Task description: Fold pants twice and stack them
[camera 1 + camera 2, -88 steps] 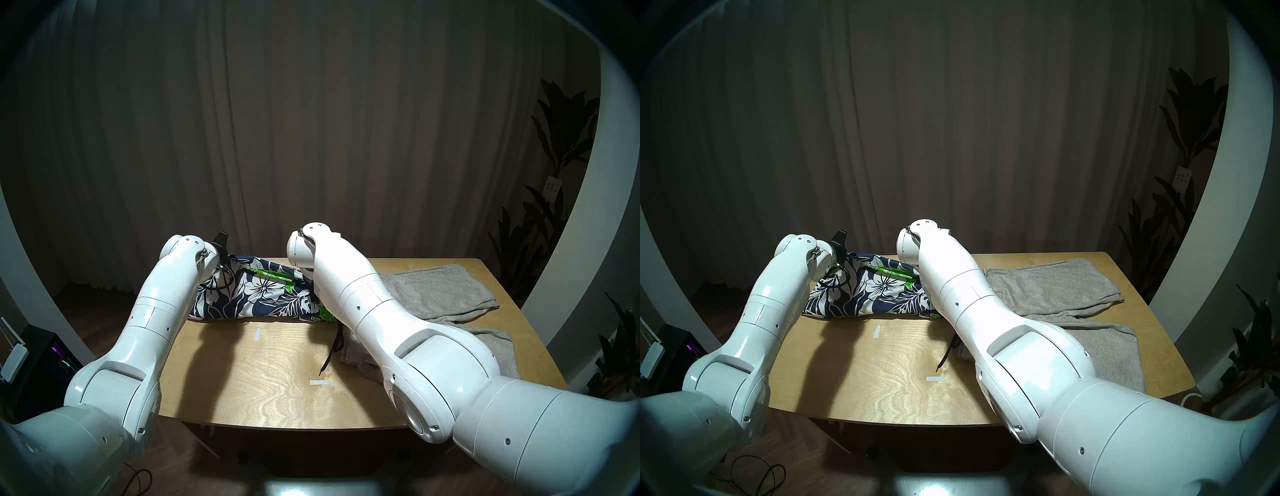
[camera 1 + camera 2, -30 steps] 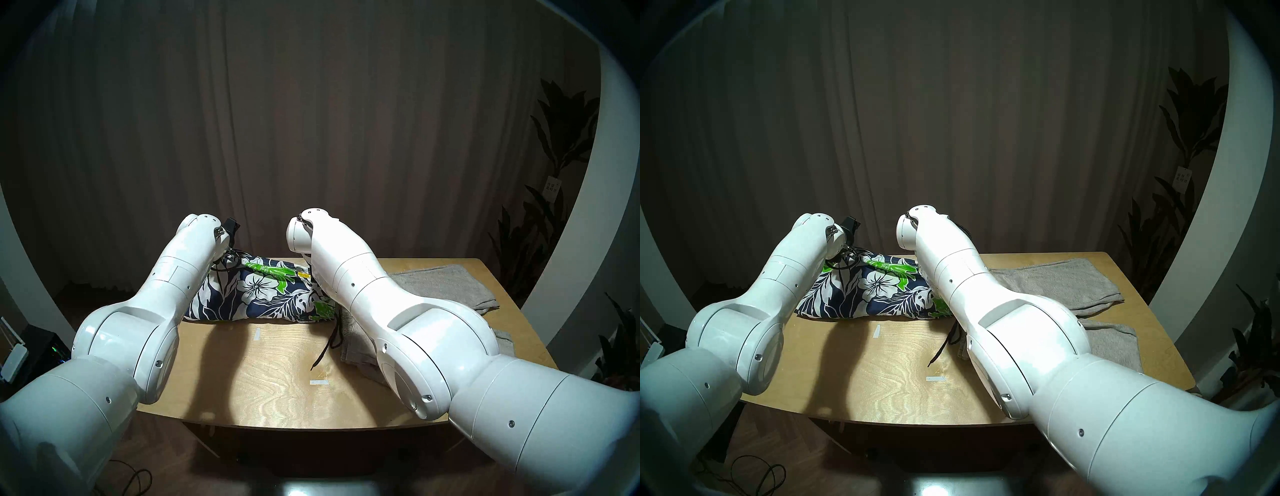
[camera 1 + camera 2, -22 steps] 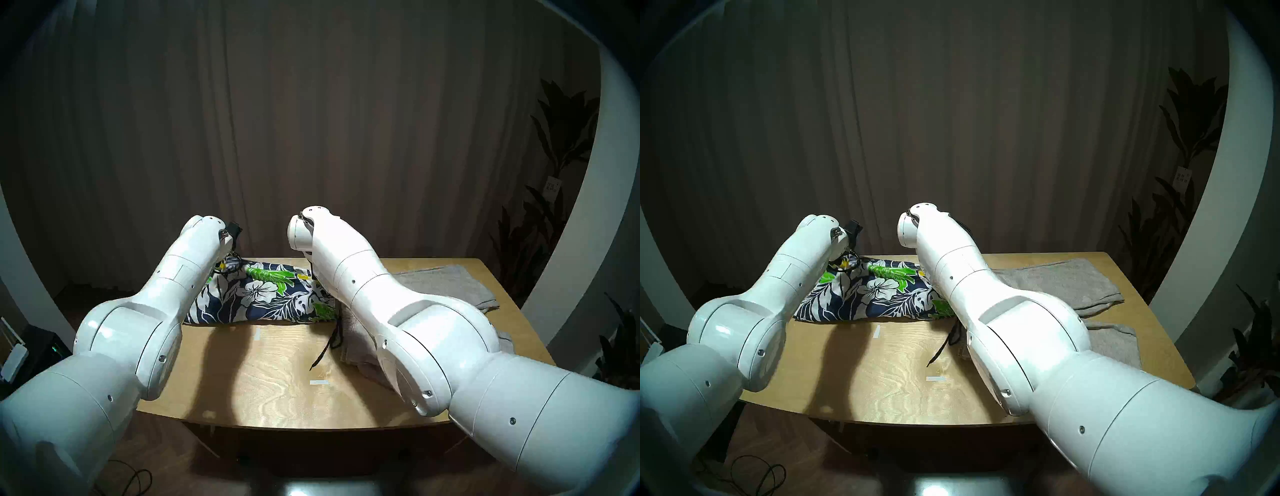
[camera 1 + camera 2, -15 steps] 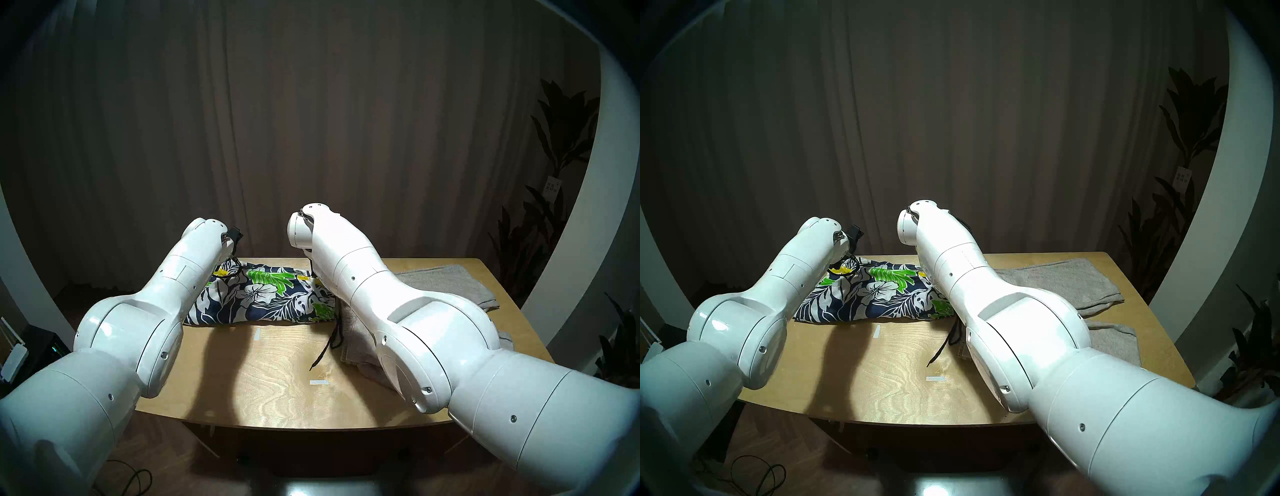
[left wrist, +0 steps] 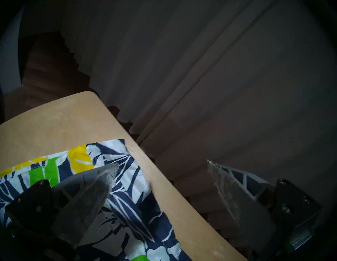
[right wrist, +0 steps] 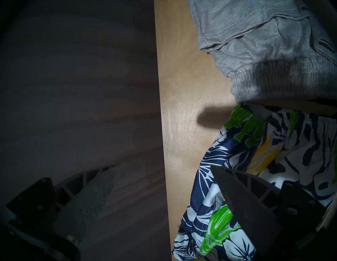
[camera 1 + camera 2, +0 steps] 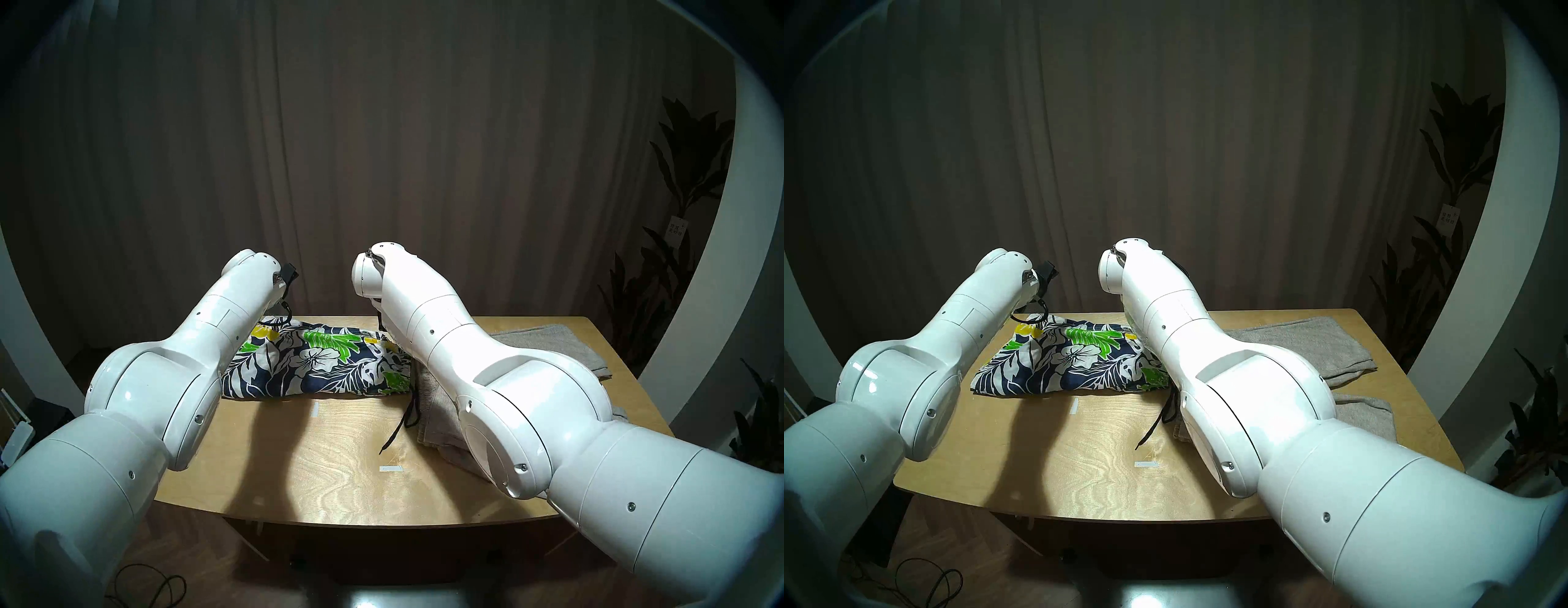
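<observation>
**A:** What's around you?

**B:** A dim room, a brown curtain [image 7: 382,148] hanging behind a pale wooden table [image 7: 339,458], potted plants [image 7: 679,237] in the right corner. On the table's far left lie the leaf-print shorts [image 7: 322,361], and beside them, to the right, the grey shorts [image 7: 547,339], spread out and not yet touched by a fold, as far as I can judge.

**A:** What has changed just now?

**B:** A second ago I held the print shorts' far edge off the table with both arms, so the cloth stood up like a tent. Now that edge is down along the back of the table and the shorts lie flat in one long band, green and yellow leaves showing on top. Both wrists have risen a little since.

**A:** And your grippers?

**B:** My left gripper [image 5: 162,165] is spread wide, holding nothing; one finger hangs over the print, the other out past the table's edge. My right gripper [image 6: 164,167] is likewise spread and empty, one finger over the print [image 6: 237,173], the other off the table.

**A:** So where does that leave the job?

**B:** I'd say one fold of the print pair is laid. The black drawstring [image 7: 399,424] trails loose toward me and may snag. A second fold, the whole grey pair and the stacking remain.
</observation>
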`<action>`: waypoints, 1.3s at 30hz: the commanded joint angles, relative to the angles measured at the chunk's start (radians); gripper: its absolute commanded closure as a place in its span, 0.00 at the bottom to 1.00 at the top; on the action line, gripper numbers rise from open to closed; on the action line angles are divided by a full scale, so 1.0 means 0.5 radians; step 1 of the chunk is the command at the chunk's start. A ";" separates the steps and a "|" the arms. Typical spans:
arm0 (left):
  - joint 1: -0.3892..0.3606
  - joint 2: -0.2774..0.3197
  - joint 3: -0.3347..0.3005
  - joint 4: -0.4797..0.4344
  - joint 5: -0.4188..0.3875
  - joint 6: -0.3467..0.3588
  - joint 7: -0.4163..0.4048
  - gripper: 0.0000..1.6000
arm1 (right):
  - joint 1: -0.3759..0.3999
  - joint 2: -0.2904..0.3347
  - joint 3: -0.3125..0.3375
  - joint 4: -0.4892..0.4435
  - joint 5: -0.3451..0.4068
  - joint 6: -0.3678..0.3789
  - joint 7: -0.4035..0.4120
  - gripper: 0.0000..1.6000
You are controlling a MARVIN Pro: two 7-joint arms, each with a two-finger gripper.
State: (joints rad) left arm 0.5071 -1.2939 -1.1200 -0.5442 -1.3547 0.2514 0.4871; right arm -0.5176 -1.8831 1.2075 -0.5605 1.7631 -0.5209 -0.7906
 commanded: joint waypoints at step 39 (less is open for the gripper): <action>0.600 0.394 -0.200 -0.816 -0.096 -0.201 -0.693 0.00 | -0.110 0.330 -0.321 -0.317 -0.230 0.359 0.315 0.00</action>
State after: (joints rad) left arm 0.7925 -1.1162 -1.2081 -0.8919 -1.3987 0.1624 0.1765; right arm -0.5821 -1.7700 1.0751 -0.6836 1.6892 -0.3579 -0.6622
